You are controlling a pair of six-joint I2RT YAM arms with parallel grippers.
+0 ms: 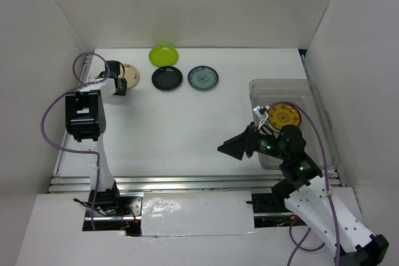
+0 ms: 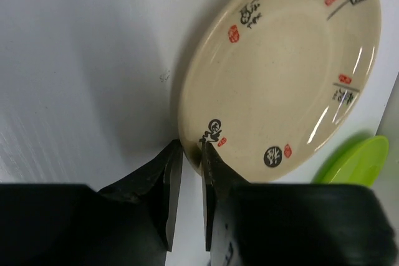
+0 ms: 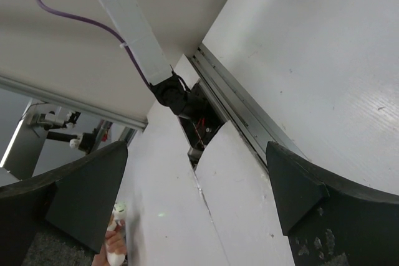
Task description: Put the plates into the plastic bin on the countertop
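I have the left end effector (image 1: 118, 85) (image 2: 190, 172) at the far left of the table (image 1: 187, 129), its fingers drawn narrow with the near rim of the cream plate (image 1: 129, 74) (image 2: 280, 73) caught between them. From the wrist view it reads as a pinch on that edge, one finger above the lip and one below. I judge the plate to be light and rigid, with a glossy glaze that looks slippery. A pinch on the thin rim could let it swing or slide out, and if it is ceramic a drop might chip it. The rim is the only place to take hold, since the shallow bowl offers nothing else to grip. Being round, the plate has no long axis. It sits face up with the hollow toward the ceiling, the printed marks ringing its border, and as far as I can tell it lies flat on the table. Just beside it stand the lime green plate (image 1: 163, 54) (image 2: 355, 160), the black plate (image 1: 167, 78) and the blue-grey plate (image 1: 203, 77), all face up. The plastic bin (image 1: 312, 85) sits well apart at the right edge with the amber plate (image 1: 283, 115) already inside. My right end effector (image 1: 240, 144) (image 3: 193, 204) hangs wide apart near the bin's near left corner, holding nothing.
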